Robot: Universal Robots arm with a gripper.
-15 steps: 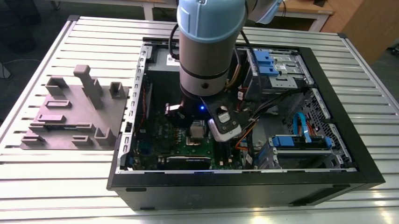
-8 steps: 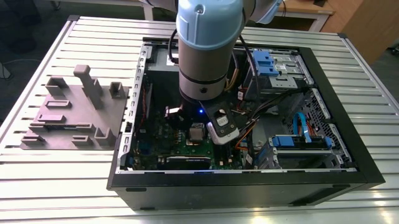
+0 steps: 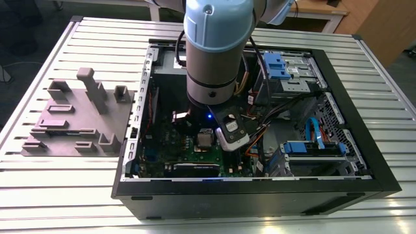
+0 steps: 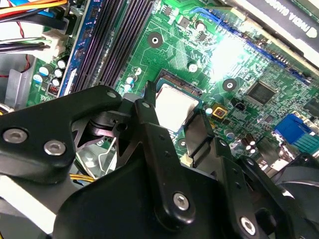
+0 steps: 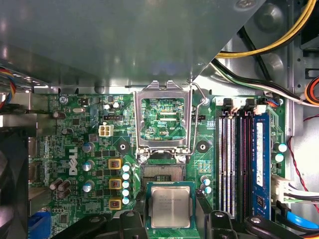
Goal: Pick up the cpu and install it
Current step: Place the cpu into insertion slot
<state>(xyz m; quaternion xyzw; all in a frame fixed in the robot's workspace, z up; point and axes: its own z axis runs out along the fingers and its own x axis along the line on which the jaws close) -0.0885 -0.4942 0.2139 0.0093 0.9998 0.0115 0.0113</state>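
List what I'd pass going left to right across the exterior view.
Grey fixture → case's side wall → cpu → blue drive caddy

Bright white glare on the motherboard (image 4: 219,64)

arm (image 3: 211,58): silver-grey tube, light-blue joint cap, black wrist collar, blue LED. claw (image 4: 172,113): matte black linkage fingers (image 4: 154,144), silver screws.

cpu (image 5: 170,206): small square chip, silver-grey top, thin green edge; level, top upward, just beside the open motherboard socket (image 5: 160,172).
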